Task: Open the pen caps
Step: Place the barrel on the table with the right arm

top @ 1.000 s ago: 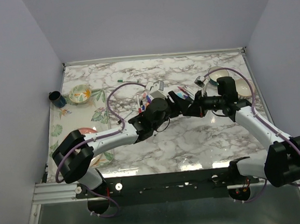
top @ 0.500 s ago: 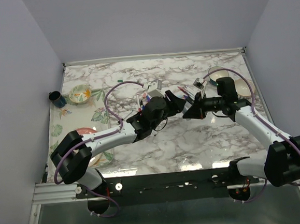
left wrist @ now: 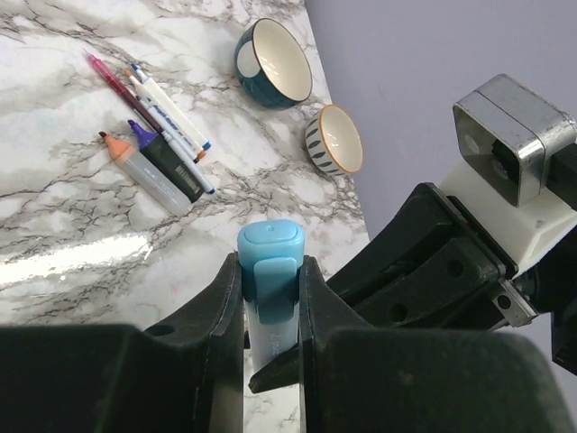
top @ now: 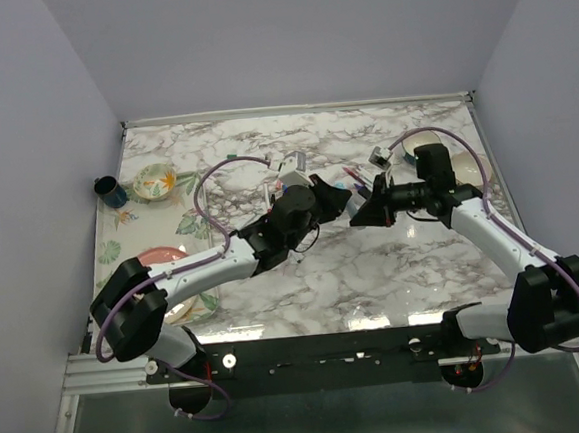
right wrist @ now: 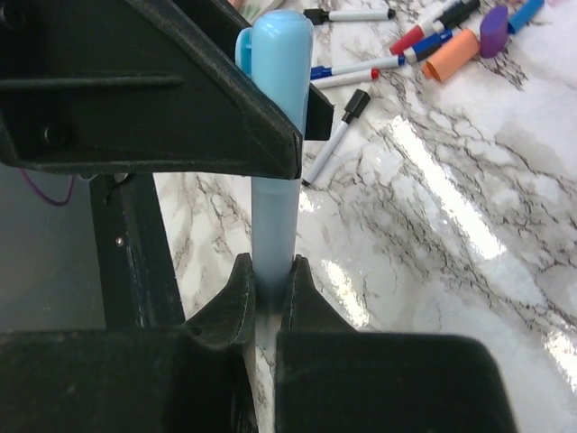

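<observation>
- The blue cap [left wrist: 269, 239] you are after sits on the end of a pale blue pen body [right wrist: 273, 198], held in the air above the marble table [top: 374, 270], around the middle of it and between the two arms.
- Your left gripper [left wrist: 270, 271] has its jaws drawn in onto that cap, one finger pressed against each side and no gap showing.
- Your right gripper [right wrist: 269, 271] has its jaws nearly together, pinched on the pen body further down its length, well apart from the cap.
- From the right wrist view, the cap looks fully seated on the body, with the left gripper's black fingers lying along it.
- Just past the pen, on the table, you can see an orange-capped highlighter [left wrist: 144, 171] and a purple-capped marker [left wrist: 167, 162] lying side by side, touching or nearly so.
- A few thin pens [left wrist: 167, 108] lie beside those two, roughly parallel.
- Further out stand a dark blue bowl [left wrist: 273, 63] and a small striped bowl [left wrist: 335, 138], near each other and close to the table's edge.
</observation>
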`<state>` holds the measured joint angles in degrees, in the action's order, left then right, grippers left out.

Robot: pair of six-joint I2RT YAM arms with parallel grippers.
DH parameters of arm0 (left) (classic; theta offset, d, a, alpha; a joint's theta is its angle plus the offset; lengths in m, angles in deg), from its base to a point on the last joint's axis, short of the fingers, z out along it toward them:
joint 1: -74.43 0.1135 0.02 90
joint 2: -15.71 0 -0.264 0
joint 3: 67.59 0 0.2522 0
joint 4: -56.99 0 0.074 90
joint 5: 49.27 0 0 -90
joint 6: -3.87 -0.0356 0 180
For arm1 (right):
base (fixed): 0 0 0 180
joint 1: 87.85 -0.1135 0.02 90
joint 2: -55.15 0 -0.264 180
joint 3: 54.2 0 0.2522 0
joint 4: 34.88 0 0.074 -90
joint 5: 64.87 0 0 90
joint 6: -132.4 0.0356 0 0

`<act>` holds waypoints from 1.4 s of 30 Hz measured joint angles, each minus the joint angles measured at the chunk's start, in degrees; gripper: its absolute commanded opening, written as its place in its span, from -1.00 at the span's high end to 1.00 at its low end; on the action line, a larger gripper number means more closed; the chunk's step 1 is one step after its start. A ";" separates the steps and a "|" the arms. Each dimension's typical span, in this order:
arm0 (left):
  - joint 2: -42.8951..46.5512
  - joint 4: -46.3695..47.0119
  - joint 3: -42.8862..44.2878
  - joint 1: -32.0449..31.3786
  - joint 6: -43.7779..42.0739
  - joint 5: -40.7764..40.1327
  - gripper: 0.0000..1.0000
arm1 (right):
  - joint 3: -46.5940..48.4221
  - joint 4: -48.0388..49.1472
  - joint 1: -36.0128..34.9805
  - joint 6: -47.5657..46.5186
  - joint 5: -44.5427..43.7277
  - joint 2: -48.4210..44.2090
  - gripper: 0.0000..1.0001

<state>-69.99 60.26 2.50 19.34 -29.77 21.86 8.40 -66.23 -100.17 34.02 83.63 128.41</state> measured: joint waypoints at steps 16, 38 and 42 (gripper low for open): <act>17.09 -1.97 -7.26 16.65 -0.59 -10.25 1.00 | 3.17 -9.40 -2.27 -9.68 -0.68 3.15 0.99; 27.54 -14.56 -24.26 18.60 -13.38 8.17 0.91 | 11.23 -7.50 -0.70 -11.34 -40.28 20.06 0.72; 30.01 -15.08 -25.83 18.60 -14.58 8.20 0.89 | 14.58 -9.62 -0.70 -13.00 -40.44 24.37 0.53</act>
<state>-39.98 45.18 -23.33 37.94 -44.35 30.05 22.98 -75.84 -100.87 21.01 43.19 152.78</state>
